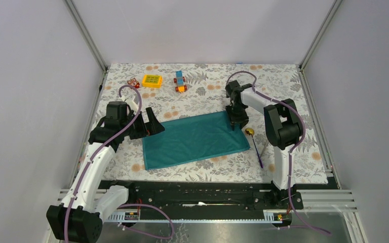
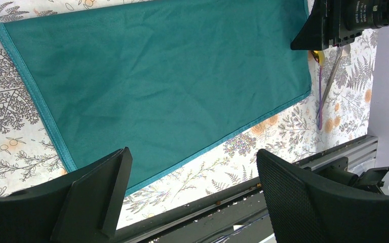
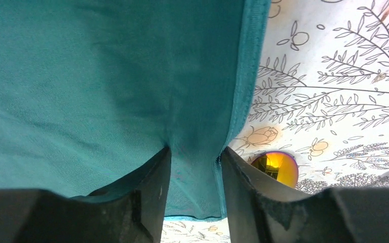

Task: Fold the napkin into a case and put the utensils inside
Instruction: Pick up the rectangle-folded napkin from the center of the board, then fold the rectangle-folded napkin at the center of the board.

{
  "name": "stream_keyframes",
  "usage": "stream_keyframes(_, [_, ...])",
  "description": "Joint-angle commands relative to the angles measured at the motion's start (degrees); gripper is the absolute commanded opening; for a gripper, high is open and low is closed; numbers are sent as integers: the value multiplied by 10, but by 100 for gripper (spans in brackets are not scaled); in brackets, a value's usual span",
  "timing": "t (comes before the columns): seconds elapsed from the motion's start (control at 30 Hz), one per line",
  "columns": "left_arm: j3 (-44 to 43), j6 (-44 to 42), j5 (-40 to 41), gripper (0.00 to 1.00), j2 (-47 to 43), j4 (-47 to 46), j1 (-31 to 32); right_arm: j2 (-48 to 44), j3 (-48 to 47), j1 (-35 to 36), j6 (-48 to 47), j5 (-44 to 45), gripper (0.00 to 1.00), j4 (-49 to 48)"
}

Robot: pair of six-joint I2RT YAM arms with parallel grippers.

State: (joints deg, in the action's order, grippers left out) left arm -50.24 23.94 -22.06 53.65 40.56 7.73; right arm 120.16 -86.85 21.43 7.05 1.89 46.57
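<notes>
Floral-print tabletop (image 1: pixel 207 169) fills the middle of the top view.

- Lower right of centre: purple-handled spoon (image 1: pixel 256 149) lies on the print, gold bowl toward the far end, just off the napkin's right edge. A slim silvery utensil (image 2: pixel 333 68) lies close alongside, angled across it; seen clearly only in the left wrist view.
- Centre: teal napkin (image 1: pixel 195 139) lying flat, folded in half, lightly creased, its long sides sloping up to the right.
- Left of the napkin: left tool (image 1: pixel 156 125) sits just beside the upper left corner, spread wide, holding nothing.
- Upper right corner of the napkin: right tool (image 1: pixel 238 124) points down onto the cloth. In its wrist view the fingers stand a narrow gap apart, with a strip of napkin and its hem lying between them. Cloth not lifted. Gold bowl just right of the right finger.
- Far edge, upper left of centre: yellow block (image 1: pixel 152 81), blue-and-orange toy (image 1: pixel 181 81), small reddish piece (image 1: pixel 132 82), well apart from the napkin.
</notes>
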Motion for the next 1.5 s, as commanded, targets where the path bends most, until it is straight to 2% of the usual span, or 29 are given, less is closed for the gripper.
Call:
stream_keyframes(0.0, [-1,-9,-7,99,-10,-25,2,48,36,26,20,41,45,-56])
stream_keyframes(0.37, [0,-8,-2,99,-12,-22,2,26,8,27,-7,72,0,-49])
stream_keyframes(0.6, [0,-7,0,99,-10,-23,2,-18,-18,27,3,99,0,-22])
stream_keyframes(0.87, [1,-7,-6,99,-2,-25,2,-35,-54,28,47,188,0,54])
stream_keyframes(1.27, [3,-7,-9,99,-3,-28,2,-37,-91,27,25,296,0,85])
stream_keyframes(1.47, [3,-4,-5,99,-6,-29,2,-28,-122,48,18,278,0,108])
